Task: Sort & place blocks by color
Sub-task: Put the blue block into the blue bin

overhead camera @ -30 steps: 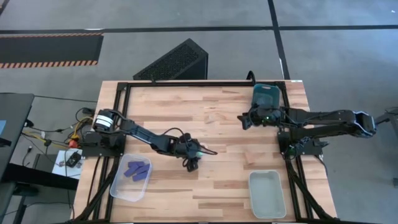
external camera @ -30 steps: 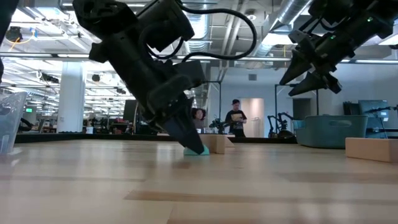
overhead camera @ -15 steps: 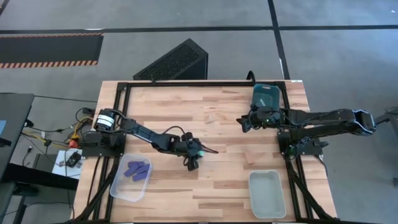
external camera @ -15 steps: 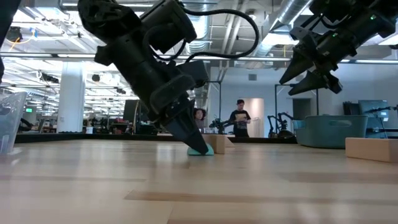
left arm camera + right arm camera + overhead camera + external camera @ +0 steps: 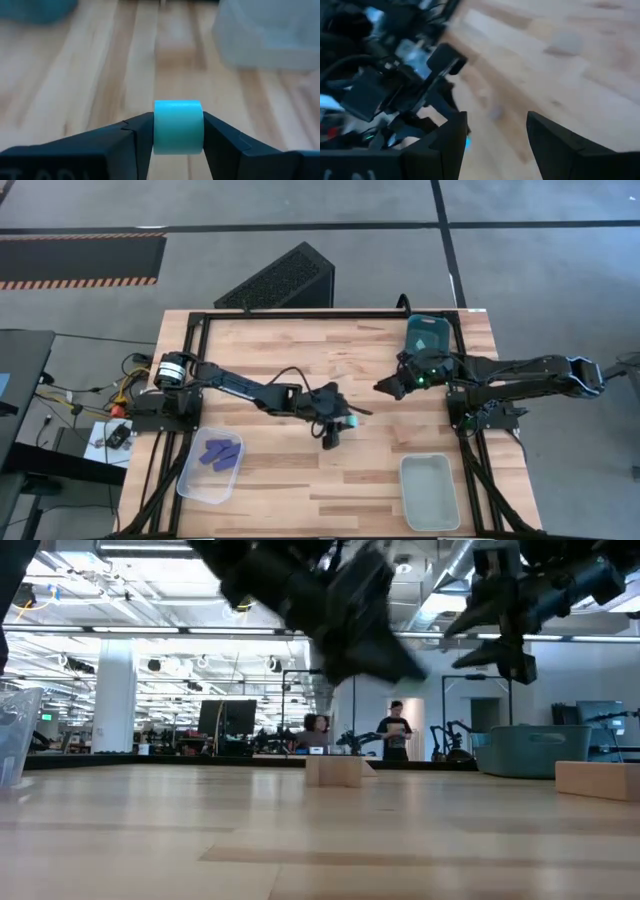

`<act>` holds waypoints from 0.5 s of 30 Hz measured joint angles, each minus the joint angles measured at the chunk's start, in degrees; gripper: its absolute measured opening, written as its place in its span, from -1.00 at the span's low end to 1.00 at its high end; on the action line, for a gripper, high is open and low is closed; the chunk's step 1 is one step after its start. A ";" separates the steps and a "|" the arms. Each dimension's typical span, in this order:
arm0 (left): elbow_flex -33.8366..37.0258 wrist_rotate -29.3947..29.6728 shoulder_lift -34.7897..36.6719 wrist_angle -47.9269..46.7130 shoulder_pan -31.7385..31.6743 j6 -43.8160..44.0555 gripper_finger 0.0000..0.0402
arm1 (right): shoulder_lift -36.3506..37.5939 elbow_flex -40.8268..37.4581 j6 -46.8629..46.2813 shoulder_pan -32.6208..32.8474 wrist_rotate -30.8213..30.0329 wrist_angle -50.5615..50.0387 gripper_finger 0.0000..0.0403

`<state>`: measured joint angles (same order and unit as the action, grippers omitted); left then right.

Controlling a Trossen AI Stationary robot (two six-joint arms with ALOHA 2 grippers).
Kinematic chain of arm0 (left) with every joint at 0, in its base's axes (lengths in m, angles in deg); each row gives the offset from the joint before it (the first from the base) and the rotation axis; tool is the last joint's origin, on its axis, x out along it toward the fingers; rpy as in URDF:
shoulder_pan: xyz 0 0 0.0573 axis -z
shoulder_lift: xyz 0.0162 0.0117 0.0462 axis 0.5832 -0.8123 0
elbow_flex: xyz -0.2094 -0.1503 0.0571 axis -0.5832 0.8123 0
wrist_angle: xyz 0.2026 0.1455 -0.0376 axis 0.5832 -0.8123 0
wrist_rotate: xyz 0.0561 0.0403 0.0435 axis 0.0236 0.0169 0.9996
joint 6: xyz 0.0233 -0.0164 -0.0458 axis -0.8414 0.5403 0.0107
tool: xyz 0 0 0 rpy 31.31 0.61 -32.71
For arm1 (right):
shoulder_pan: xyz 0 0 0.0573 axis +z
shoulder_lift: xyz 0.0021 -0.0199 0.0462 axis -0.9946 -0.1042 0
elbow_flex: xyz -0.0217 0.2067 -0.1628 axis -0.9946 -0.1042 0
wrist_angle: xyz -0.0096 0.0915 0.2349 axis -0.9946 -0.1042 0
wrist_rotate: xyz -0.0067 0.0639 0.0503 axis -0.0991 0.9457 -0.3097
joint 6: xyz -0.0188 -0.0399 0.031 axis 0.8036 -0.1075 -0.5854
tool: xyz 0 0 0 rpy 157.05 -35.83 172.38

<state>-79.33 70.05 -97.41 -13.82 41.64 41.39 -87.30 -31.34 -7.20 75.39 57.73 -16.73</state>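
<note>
My left gripper hangs over the middle of the table, shut on a light teal cube, one of the blocks. Several dark blue-purple blocks lie in a clear bin at the near left. A tan wooden block rests flat on the table, and another tan block sits farther right. My right gripper hovers open near the far right, beside a dark teal bin, with nothing between its fingers. My left gripper pinches the teal cube by two opposite side faces between its two fingers. The fingers slant down toward the table's right side. The cube sits level between the fingertips, lifted clear of the table.
A pale bin stands at the near right. The dark teal bin sits at the far right corner. A black frame edges the table. People stand in the room beyond the table.
My left gripper has risen from the table and gone toward the right edge, carrying the teal cube, which lay on the wood and is now lifted clear. My right gripper has tipped slightly toward the table's near edge.
</note>
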 joint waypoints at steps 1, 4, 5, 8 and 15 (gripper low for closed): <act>-1.34 -0.01 0.00 -0.02 -0.09 -1.20 -0.35 | 0.00 0.00 -0.90 0.25 0.32 0.80 0.12; -5.10 0.17 0.02 -0.18 -0.79 -3.69 -0.42 | 0.00 0.00 -3.01 1.23 0.35 2.69 0.12; -6.17 0.52 0.04 -0.23 -1.10 -4.31 -0.44 | 0.00 0.00 -3.46 1.61 0.39 3.20 0.12; -8.91 1.48 0.04 -0.91 -1.98 -5.66 -0.46 | 0.00 0.00 -3.73 3.18 0.47 4.48 0.12; -12.59 2.77 0.09 -2.72 -3.05 -9.77 -0.41 | 0.01 0.00 -5.46 6.03 0.51 6.82 0.12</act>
<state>-91.92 72.82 -97.32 -16.54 38.59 31.62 -87.29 -31.34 -12.66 81.41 58.24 -9.91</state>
